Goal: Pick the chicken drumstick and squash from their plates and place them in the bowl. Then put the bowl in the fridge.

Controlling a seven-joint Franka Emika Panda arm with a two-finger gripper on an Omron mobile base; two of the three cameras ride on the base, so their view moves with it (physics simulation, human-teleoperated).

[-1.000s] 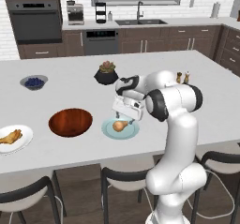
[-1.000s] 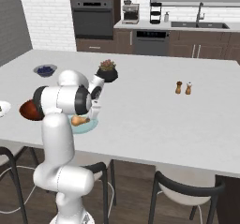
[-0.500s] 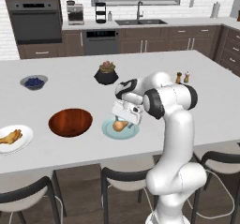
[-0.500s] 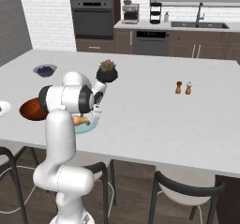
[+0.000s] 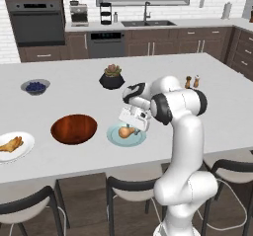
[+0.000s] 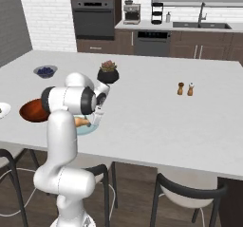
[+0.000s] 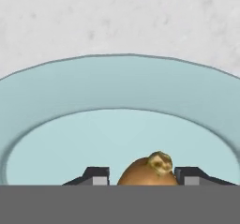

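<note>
Squash [image 7: 147, 170] sits on the blue-green plate [image 7: 117, 92], bottom centre, between the gripper [image 7: 143, 176] fingers; contact cannot be confirmed. Wooden bowl [image 5: 74, 129] is empty; drumstick [image 5: 11, 144] remains on the white plate [image 5: 24, 148].

No text, label, brand, number or sign can be read anywhere in these pictures. The dark built-in wall oven [image 5: 38, 20] at the upper left of the left base view carries only a blurred control strip, and the small silver-grey coffee machine [image 6: 131, 13] shows no legible marking.
</note>
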